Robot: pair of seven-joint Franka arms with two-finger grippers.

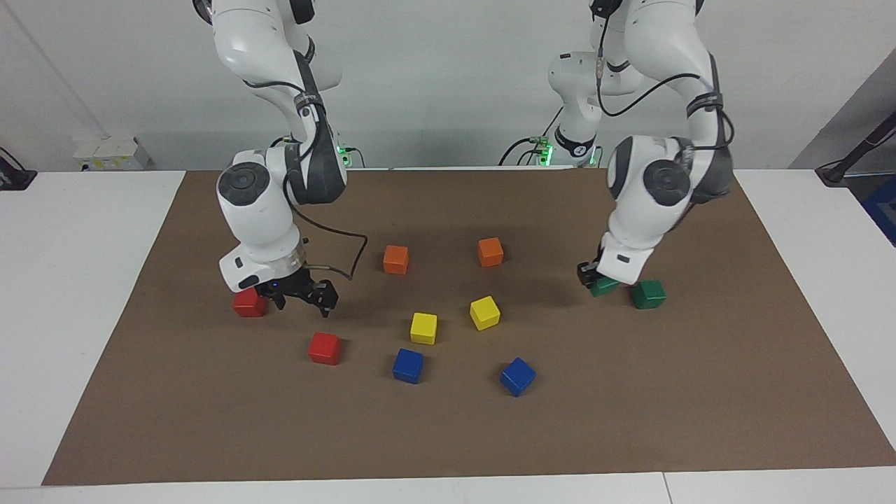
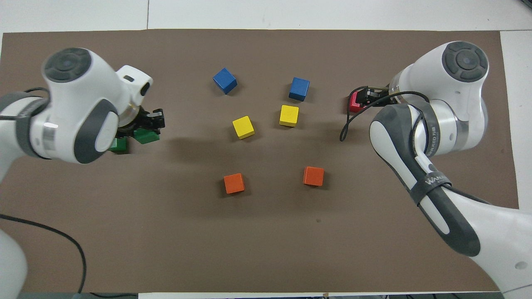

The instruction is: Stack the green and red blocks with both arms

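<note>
My left gripper [image 1: 593, 278] is shut on a dark green block [image 1: 605, 286] and holds it well above the mat, beside the second green block [image 1: 649, 294], which rests on the mat. Both green blocks show in the overhead view, the held one [image 2: 146, 136] under the left gripper [image 2: 151, 123] and the other [image 2: 119, 144] half hidden by the arm. My right gripper [image 1: 302, 301] is open and empty, well above the mat between two red blocks [image 1: 249, 302] [image 1: 325, 348]. In the overhead view the right gripper [image 2: 366, 96] partly covers one red block [image 2: 354, 102]; the other is hidden under the arm.
Two orange blocks [image 1: 395, 260] [image 1: 491, 252], two yellow blocks [image 1: 423, 327] [image 1: 484, 312] and two blue blocks [image 1: 408, 365] [image 1: 518, 376] lie on the brown mat [image 1: 448, 434] between the arms. White table borders the mat.
</note>
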